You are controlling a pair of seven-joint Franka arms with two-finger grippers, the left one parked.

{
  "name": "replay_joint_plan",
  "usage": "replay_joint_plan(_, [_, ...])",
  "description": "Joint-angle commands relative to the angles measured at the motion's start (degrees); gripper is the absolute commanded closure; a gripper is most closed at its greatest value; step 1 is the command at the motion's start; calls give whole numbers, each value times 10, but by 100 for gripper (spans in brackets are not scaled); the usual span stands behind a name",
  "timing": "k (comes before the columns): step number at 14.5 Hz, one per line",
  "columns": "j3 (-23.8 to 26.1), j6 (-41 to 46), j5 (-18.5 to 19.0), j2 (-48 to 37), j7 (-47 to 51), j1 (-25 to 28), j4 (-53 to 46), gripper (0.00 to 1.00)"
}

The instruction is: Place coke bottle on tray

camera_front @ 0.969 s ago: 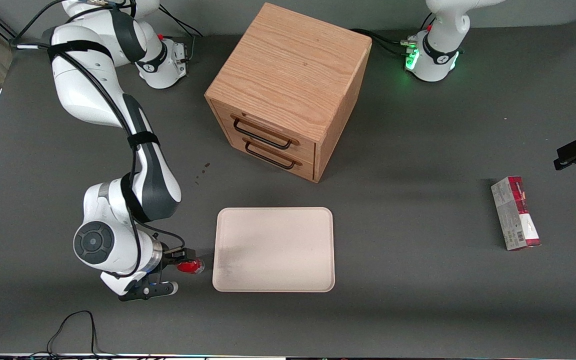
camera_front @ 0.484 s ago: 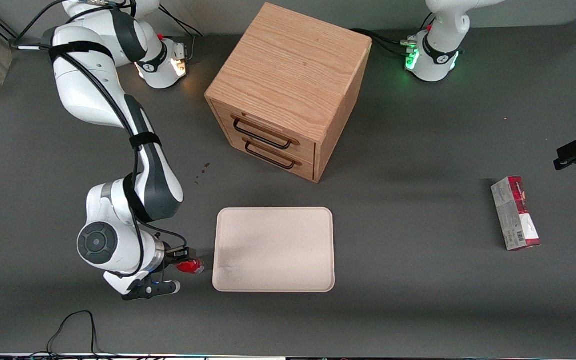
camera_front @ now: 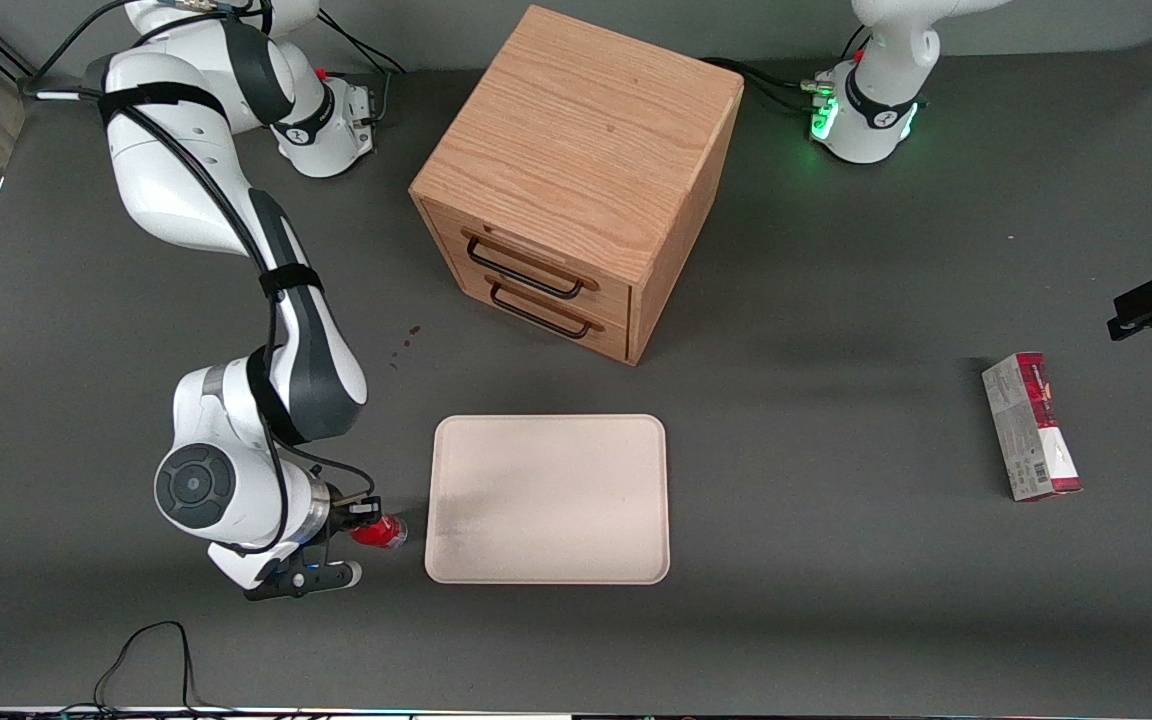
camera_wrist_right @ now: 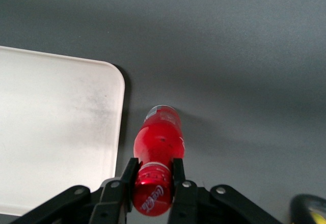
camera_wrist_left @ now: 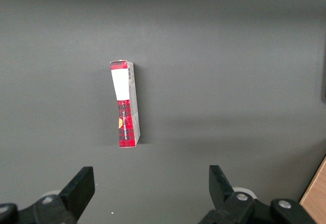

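The small red coke bottle [camera_front: 379, 531] is upright beside the tray's [camera_front: 548, 498] short edge, toward the working arm's end of the table. My right gripper [camera_front: 368, 519] is low over it, shut on its red cap. In the right wrist view the two black fingers [camera_wrist_right: 127, 175] clamp the cap of the bottle [camera_wrist_right: 159, 140], whose clear base points at the table. The cream-pink tray [camera_wrist_right: 56, 132] lies flat next to the bottle with nothing on it.
A wooden drawer cabinet [camera_front: 576, 180] with two dark handles stands farther from the front camera than the tray. A red-and-grey carton [camera_front: 1030, 427] lies toward the parked arm's end of the table; it also shows in the left wrist view [camera_wrist_left: 125, 104].
The gripper and bottle have barely moved. The grip on the cap is new.
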State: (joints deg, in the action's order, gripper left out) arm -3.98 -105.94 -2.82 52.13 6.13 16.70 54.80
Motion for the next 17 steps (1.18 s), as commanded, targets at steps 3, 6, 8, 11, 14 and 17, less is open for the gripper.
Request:
replay_joint_plan(3, [0, -1, -9, -16, 5, 1, -4, 86])
replay_joint_plan(6, [-3, 34, -7, -39, 1, 0, -5, 87])
replay_joint_plan(8, [-5, 69, -4, -66, 1, 0, -16, 87])
replay_joint_plan(11, [-8, 140, -4, -112, 0, -4, -25, 87])
replay_joint_plan(14, [-9, 208, -3, -168, 0, -4, -25, 87])
replay_joint_plan(17, [-8, 247, -3, -207, 1, -4, -25, 87])
